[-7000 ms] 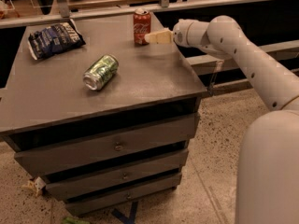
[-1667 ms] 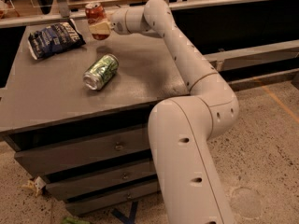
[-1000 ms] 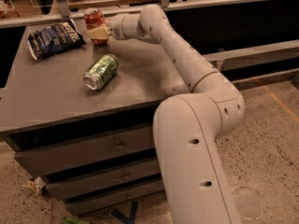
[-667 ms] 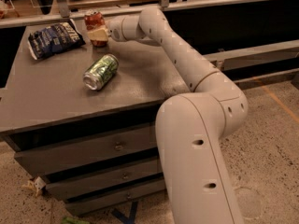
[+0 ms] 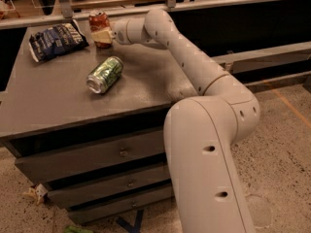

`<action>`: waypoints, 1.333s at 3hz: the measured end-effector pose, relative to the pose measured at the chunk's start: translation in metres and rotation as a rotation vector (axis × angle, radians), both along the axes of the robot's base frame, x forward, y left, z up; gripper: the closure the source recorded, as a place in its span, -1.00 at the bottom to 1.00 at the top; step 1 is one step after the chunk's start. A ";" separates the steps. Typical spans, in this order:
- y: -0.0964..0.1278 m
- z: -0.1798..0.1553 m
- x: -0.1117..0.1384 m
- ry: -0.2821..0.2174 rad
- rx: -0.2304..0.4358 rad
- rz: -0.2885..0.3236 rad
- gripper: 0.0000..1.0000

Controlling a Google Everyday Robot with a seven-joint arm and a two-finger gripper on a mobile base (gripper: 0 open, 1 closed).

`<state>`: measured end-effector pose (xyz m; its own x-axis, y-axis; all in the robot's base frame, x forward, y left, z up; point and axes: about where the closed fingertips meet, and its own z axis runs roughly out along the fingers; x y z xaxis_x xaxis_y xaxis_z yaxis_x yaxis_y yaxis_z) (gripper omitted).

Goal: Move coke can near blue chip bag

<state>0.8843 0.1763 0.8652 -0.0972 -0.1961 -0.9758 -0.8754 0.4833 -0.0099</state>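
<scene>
Coke can point(image 5: 98, 22) is standing upright at the far edge of the desk point(image 5: 48, 106), just to the right of the blue chip bag point(image 5: 56, 41).

Nearest of all, the speckled floor point(image 5: 282, 144) is being taken up on the right by the robot's pale, rounded base column point(image 5: 204, 178). A small scrap of litter point(image 5: 35, 193) is lying by the desk's lower left corner. The front of the desk is being presented with three stacked drawers point(image 5: 97, 154), all pushed in.

On the grey top, a green and silver can point(image 5: 104, 74) is lying on its side, its silver end being turned toward the near left. It is set apart from both the bag and the red can.

From the base, the arm point(image 5: 194, 67) is being stretched over the right rim of the desk and leftward across the back of the top. At its end, the pincer point(image 5: 102, 36) is being opened around the lower half of the coke can, one pale finger being held across the can's front. The can's bottom is touching the top.

The chip bag is lying flat at the far left corner, turned at a slant, its right corner being just beside the can. Behind the desk, a metal rail point(image 5: 194, 4) is running across the background.
</scene>
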 end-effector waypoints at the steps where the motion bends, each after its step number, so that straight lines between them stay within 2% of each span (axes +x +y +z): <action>1: 0.003 -0.001 -0.002 0.006 0.010 0.003 -0.73; 2: 0.004 -0.004 -0.003 0.019 0.017 0.005 -1.00; 3: -0.008 -0.004 -0.002 0.029 0.013 -0.005 -1.00; 4: -0.038 -0.002 0.002 0.031 -0.015 -0.051 -1.00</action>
<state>0.8863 0.1385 0.8629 -0.1373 -0.2046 -0.9692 -0.8497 0.5271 0.0092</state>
